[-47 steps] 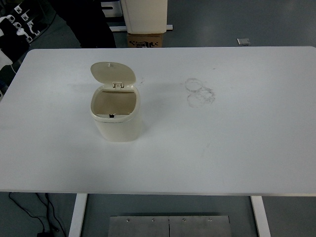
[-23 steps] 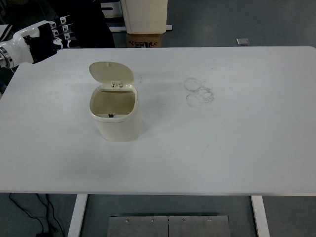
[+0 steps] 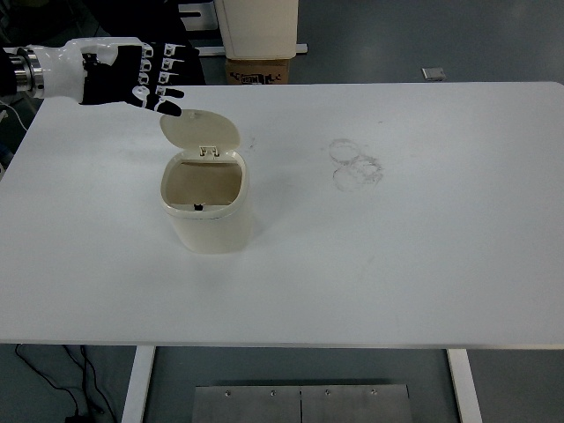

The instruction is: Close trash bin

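Since the earlier frame the left hand (image 3: 132,77) has travelled in from the far left edge and now hovers with fingers spread and empty, just up and to the left of the raised lid (image 3: 201,130), while the right arm is out of view. Risk, as I judge it: a push on the lid's back face instead of over its top edge could shove the light trash bin (image 3: 208,207) across the tabletop (image 3: 423,247) or tip it. From the hand, the open bin stands below and slightly right, its lid upright nearest the fingertips.
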Robot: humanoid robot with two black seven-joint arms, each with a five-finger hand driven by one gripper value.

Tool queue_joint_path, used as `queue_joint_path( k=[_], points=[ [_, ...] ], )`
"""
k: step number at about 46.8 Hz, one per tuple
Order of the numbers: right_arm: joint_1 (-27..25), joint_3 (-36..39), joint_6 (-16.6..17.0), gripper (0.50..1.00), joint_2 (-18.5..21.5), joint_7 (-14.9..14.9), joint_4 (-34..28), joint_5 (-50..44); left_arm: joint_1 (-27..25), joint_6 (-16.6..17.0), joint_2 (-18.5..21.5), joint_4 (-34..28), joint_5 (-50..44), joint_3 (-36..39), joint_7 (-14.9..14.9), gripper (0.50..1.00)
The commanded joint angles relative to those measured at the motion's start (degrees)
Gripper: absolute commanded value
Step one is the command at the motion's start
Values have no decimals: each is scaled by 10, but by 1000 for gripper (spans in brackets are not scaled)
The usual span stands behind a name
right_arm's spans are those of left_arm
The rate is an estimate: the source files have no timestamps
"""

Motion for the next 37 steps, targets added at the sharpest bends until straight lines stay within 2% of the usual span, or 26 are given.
queue_joint_path(
  k=[1,4,15,25,37],
  points=[
    [0,0,0,991,0,1,0,0,-6,-3,-3,0,38,0,0,1000],
    [0,0,0,991,0,0,0,0,-10,-20,-3,-2,55,1,1,1000],
    [0,0,0,991,0,0,0,1,-38,-20,-3,-1,111,4,10,1000],
    [0,0,0,991,0,0,0,0,-48,-20,-4,-2,130,7,40,1000],
    [0,0,0,991,0,0,0,0,-55,-20,-28,-2,183,7,41,1000]
  ],
)
